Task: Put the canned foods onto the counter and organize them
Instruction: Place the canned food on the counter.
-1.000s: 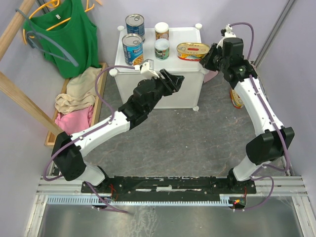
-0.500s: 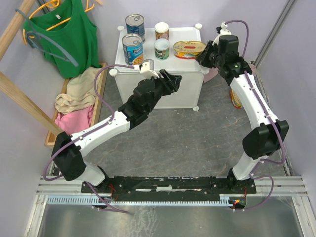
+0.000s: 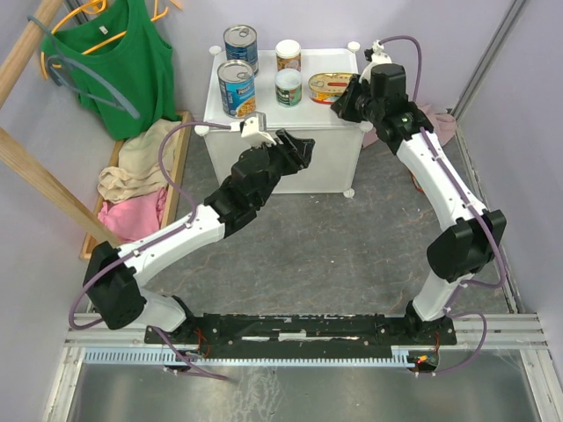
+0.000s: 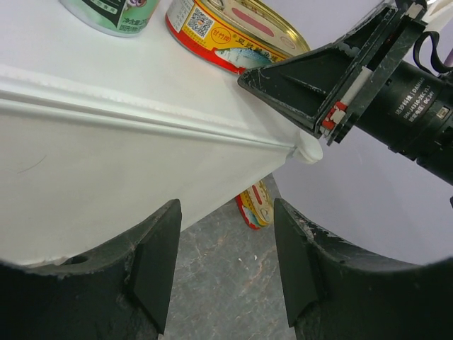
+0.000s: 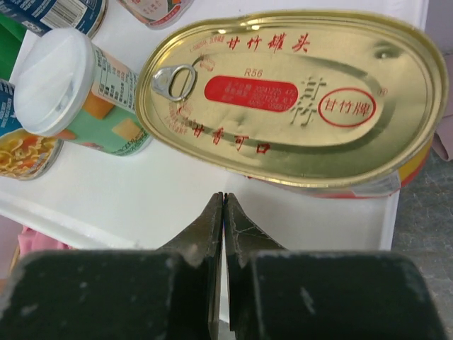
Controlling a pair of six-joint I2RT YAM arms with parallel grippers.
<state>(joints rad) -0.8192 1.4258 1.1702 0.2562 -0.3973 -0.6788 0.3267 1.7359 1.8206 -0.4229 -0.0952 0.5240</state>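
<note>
Right hand (image 5: 224,202): fingers together, empty, tip just beside oval tin (image 5: 297,99) | left hand (image 4: 225,212): fingers apart, empty, beside counter (image 4: 106,142)

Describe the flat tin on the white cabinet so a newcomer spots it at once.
Find the white cube cabinet, top centre in the overhead view. On the right of its top lies a gold oval tin with a red label. The four cans beside it stand upright; it alone is flat and oval.
</note>
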